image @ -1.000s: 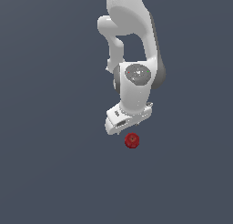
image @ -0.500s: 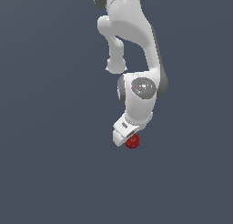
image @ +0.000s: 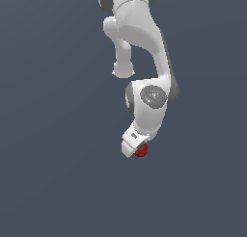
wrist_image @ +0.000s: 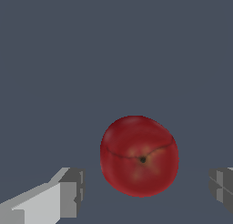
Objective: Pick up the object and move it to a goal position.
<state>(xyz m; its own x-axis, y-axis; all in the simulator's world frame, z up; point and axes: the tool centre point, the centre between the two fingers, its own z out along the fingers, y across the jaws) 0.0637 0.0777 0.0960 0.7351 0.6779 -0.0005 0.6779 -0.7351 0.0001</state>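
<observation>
The object is a small dark-red round ball-like item [image: 141, 150] lying on the grey floor; in the exterior view the white hand partly covers it. In the wrist view the object [wrist_image: 139, 155] fills the middle, with a dark dimple on its face. My gripper [wrist_image: 145, 193] is open, with one grey fingertip [wrist_image: 72, 192] on one side of the object and the other fingertip [wrist_image: 221, 188] on the other side. Neither fingertip touches it. In the exterior view my gripper [image: 136, 149] is low, right at the object.
The white arm [image: 144, 53] reaches down from the top of the exterior view. The plain dark grey floor [image: 58, 183] surrounds the object on all sides.
The arm has come down and toward the object. The hand, which was above and apart from the object, now stands over it and partly covers it. The object has not moved.
</observation>
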